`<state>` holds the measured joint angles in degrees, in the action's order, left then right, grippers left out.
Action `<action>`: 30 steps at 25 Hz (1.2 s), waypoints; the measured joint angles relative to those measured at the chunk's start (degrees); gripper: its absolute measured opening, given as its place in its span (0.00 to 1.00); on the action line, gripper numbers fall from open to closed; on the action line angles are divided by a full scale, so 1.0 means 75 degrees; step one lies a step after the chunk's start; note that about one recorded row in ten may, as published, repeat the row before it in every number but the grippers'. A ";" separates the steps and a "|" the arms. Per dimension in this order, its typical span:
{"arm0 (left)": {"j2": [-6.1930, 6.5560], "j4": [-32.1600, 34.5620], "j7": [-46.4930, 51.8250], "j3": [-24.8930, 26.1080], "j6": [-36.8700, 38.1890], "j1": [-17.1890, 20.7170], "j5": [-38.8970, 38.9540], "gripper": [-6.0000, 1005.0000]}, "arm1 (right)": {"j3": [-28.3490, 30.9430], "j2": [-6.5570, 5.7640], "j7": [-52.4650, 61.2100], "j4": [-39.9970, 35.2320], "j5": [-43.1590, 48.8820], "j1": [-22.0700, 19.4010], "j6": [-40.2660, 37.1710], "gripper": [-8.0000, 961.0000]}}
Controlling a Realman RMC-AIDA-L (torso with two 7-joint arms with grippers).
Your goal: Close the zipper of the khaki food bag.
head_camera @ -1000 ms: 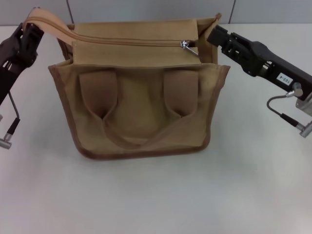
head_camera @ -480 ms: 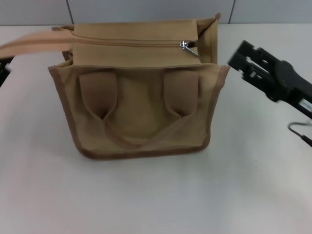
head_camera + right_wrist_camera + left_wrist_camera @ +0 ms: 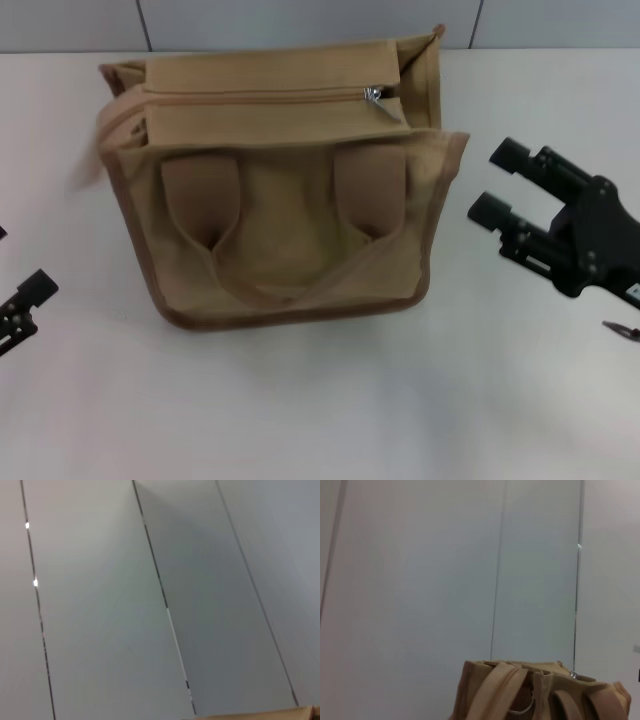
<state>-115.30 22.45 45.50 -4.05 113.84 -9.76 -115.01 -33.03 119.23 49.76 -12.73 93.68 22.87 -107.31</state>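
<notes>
As the khaki food bag (image 3: 285,190) stood at table centre, its zipper (image 3: 260,96) was found drawn shut, the pull tab (image 3: 377,95) at 1 o'clock. The right gripper (image 3: 492,182), at 3 o'clock, was parted and empty. The left gripper (image 3: 28,300), at 8 o'clock, was also parted and empty. Little was judged outstanding.

Left hand (image 3: 25,305) cut by the frame edge — bag's left strap (image 3: 95,150) blurred

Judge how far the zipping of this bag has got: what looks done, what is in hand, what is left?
Done: the zipper looks shut, its pull tab at the right end of the bag. In hand: nothing; the open right gripper and left gripper are both clear of it. Left: apparently nothing.
</notes>
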 joint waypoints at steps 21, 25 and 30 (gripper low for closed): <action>-0.0356 0.0857 -0.0212 -0.3752 -0.0324 -0.0603 -0.0197 0.82 | -0.2416 0.0043 -0.0701 -0.0311 0.1244 0.0465 0.1003 0.75; -0.0398 0.0824 -0.0178 -0.3831 -0.0407 -0.0664 -0.0251 0.82 | -0.2405 0.0056 -0.0729 -0.0200 0.1218 0.0489 0.1122 0.75; -0.0409 0.0788 -0.0185 -0.3834 -0.0513 -0.0675 -0.0253 0.82 | -0.2352 0.0067 -0.0729 -0.0115 0.1195 0.0551 0.1231 0.75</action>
<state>-118.37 28.37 44.11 -32.80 109.99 -14.82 -116.91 -50.68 119.74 44.29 -13.59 102.65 27.01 -98.07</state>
